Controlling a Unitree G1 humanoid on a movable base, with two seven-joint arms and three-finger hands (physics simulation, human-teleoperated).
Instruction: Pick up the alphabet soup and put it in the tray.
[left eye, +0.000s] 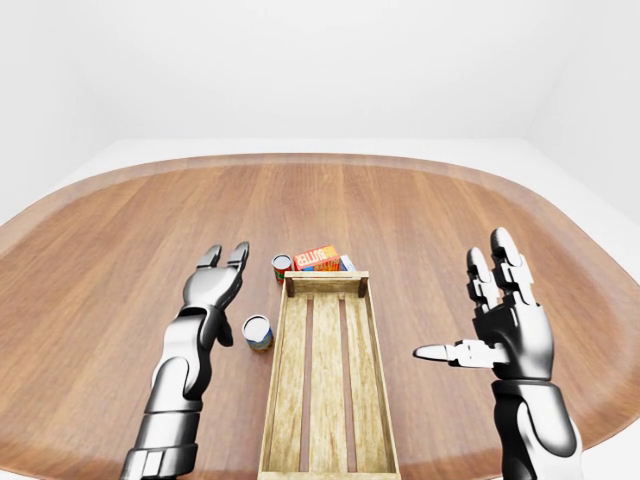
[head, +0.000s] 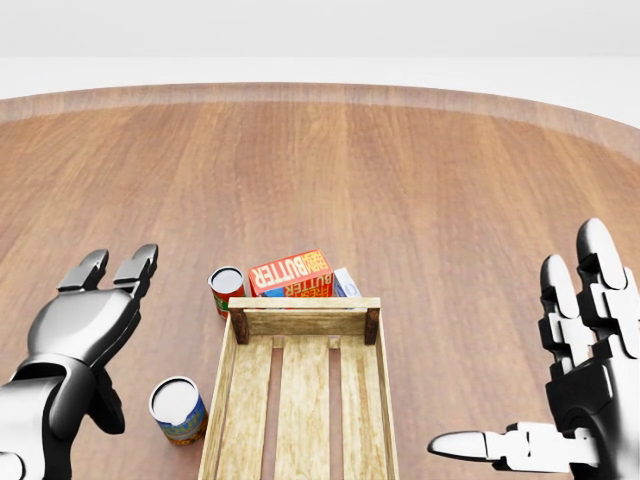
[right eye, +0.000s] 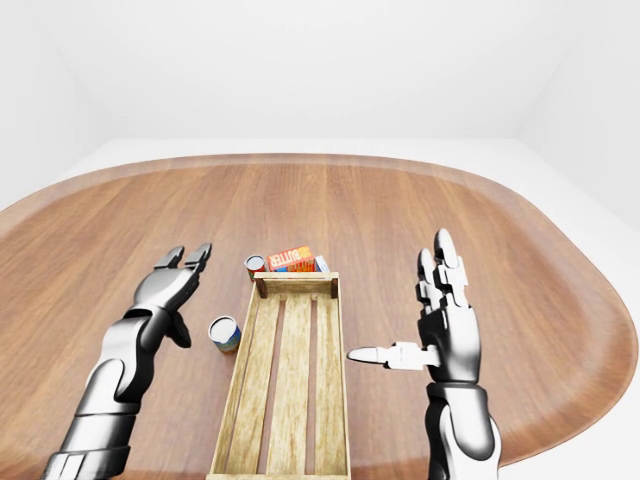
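Both hands open, empty. Left hand (head: 95, 300) nearest blue can, probably the soup; red can risks being mistaken.

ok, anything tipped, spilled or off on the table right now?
Nothing spilled or damaged. The butter box lies on its side, angled, past the tray's far end. Both cans stand upright: one beside the box, one left of the tray. The tray is empty; both hands are open.
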